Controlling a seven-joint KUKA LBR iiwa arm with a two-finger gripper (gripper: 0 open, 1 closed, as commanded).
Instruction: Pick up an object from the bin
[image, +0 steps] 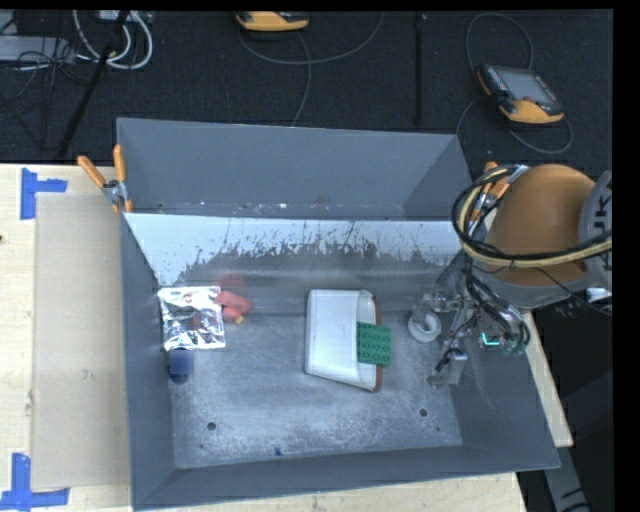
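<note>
Grey bin (300, 425) w/ white box (330, 345), green brick (375, 345), foil packet (192, 318)

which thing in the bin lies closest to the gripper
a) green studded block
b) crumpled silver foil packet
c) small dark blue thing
a: the green studded block, on the white tray, sits just left of the gripper; the foil packet lies at the far left.

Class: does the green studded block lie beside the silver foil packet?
No: the green studded block sits on the white box mid-bin, apart from the silver foil packet.
</note>
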